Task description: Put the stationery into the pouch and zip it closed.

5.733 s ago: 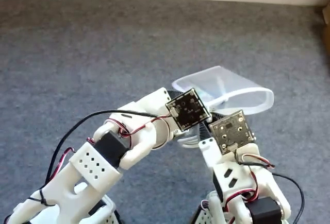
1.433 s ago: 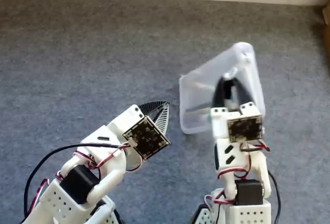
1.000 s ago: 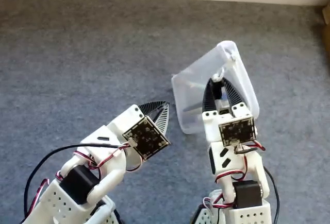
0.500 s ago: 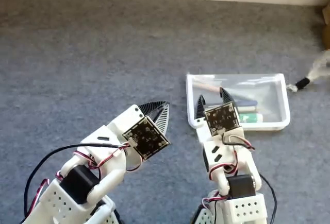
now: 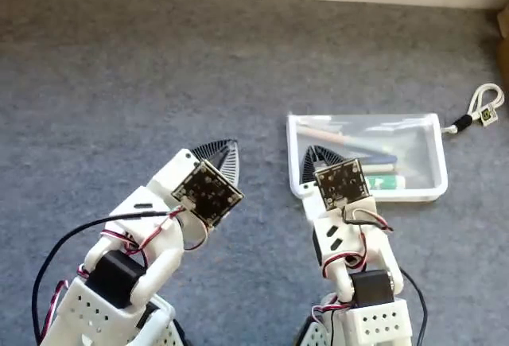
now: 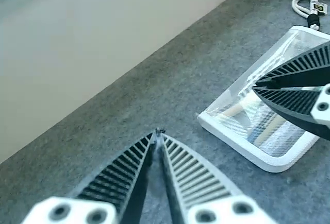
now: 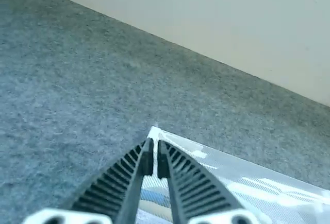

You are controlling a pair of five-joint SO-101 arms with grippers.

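Stationery, at least three pens or pencils (image 5: pixel 380 159), lies inside one clear mesh pouch (image 5: pixel 436 173), flat on the grey carpet (image 5: pixel 119 68) at the right. One white cord loop (image 5: pixel 482 110) trails off its far right corner. The right gripper (image 5: pixel 316 153) hangs over the pouch's left end, fingers pressed together on nothing. The left gripper (image 5: pixel 226 147), well apart to the left, is pinched narrow too.

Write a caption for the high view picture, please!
Left gripper and right gripper shut, near a clear pouch holding pens.
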